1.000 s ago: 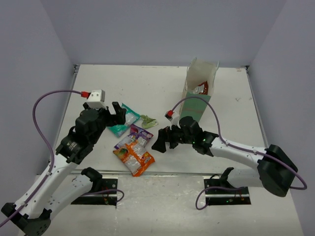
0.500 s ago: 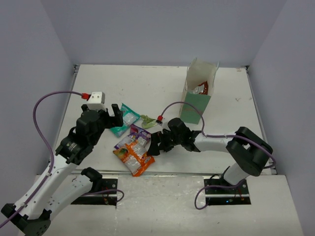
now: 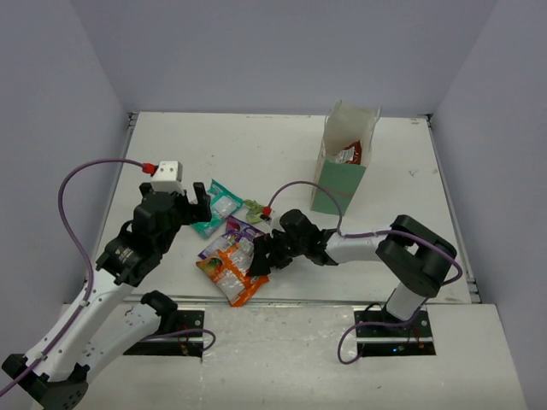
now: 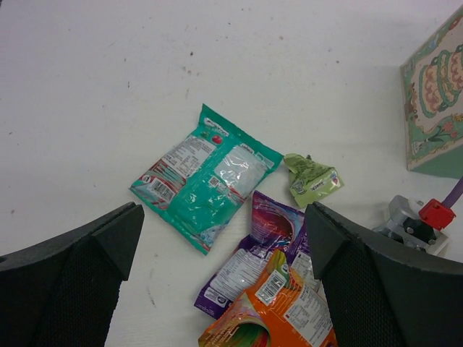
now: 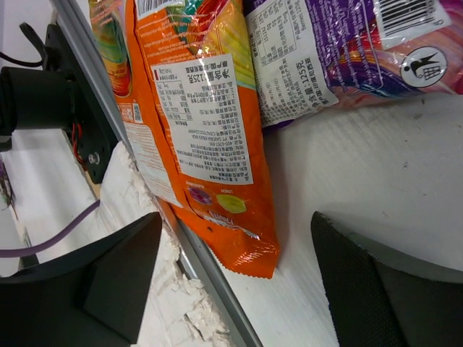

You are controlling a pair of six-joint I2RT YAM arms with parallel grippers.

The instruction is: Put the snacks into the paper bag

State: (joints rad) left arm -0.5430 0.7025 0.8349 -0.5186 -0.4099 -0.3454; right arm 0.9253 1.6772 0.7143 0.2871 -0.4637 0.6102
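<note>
Orange packet [image 5: 195, 123] looked light, crinkly and slippery, so I'd pinch its sealed end. Right gripper [image 5: 239, 238] was spread wide, holding nothing.

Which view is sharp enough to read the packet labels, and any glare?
Right wrist: label on the orange packet is sharp, print visible. Left wrist: clear, slight sheen on the teal packet. Top view: even light, labels too small to read.

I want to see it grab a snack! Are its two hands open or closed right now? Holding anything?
Left gripper: open, holding nothing, over the teal packet.
Right gripper: open, holding nothing, by the orange packet.
</note>
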